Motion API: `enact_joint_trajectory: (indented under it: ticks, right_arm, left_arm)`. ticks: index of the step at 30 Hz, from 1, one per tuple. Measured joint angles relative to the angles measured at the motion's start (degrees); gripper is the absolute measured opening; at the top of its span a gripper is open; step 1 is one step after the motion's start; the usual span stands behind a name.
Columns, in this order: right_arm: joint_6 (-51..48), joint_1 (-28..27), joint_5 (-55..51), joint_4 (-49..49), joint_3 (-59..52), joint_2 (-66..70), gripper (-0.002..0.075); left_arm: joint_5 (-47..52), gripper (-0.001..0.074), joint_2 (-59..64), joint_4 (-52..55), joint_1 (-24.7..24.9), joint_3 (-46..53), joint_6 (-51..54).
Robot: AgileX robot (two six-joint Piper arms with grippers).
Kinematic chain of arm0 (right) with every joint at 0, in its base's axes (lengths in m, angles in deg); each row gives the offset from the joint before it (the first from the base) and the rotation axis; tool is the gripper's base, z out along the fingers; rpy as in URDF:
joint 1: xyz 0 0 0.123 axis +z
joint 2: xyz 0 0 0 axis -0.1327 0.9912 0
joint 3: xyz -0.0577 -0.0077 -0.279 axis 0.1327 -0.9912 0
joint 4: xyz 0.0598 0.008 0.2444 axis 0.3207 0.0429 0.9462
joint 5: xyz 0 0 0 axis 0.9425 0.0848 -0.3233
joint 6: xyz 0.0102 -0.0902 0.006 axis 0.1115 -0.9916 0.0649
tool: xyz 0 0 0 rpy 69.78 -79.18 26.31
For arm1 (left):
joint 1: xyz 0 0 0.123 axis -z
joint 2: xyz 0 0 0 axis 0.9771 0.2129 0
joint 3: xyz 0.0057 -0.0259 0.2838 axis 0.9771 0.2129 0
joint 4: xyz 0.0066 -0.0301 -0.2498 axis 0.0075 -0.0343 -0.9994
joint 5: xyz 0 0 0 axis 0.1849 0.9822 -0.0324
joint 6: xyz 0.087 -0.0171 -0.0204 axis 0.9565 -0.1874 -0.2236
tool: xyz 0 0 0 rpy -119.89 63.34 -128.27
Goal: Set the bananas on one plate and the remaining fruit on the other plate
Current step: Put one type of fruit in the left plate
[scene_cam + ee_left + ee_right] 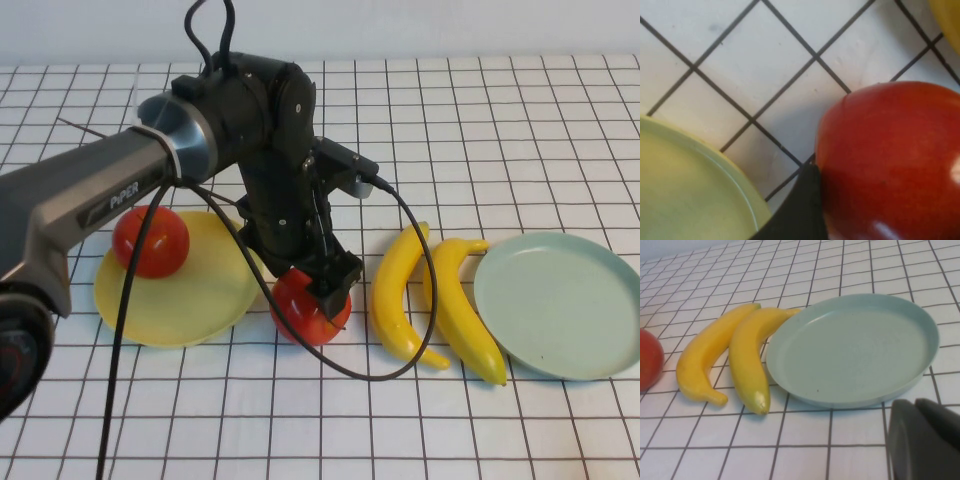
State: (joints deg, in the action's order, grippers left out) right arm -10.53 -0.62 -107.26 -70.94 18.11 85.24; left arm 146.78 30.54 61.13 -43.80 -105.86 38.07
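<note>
One "PiPER"-marked left gripper (322,285), fingers open at apple (310,305) beside yellow plate (185,285) mid-tabletop; right gripper (925,440) near blue-green plate (852,350), finger state cannot be told.

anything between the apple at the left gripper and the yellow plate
Nothing visible. The left gripper is at the apple, which sits on bare table just beside the yellow plate. The other apple occupies the plate's far-left side. The right gripper idles near the blue-green plate.
</note>
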Motion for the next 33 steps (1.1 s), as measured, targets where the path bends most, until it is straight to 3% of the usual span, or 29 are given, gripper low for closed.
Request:
enact_joint_trajectory:
  ticks: [22, 27, 33]
  right_arm:
    - [0.0, 0.0, 0.0, 0.0, 0.0, 0.0, -0.0017]
    - [0.0, 0.0, 0.0, 0.0, 0.0, 0.0, -0.0017]
    - [0.0, 0.0, 0.0, 0.0, 0.0, 0.0, -0.0017]
  left_arm:
    - [-1.02, 0.0669, 0.84, 0.61, 0.0, 0.0, 0.3]
    - [-1.02, 0.0589, 0.84, 0.06, 0.0, 0.0, 0.11]
    - [-1.02, 0.059, 0.84, -0.2, 0.0, 0.0, 0.08]
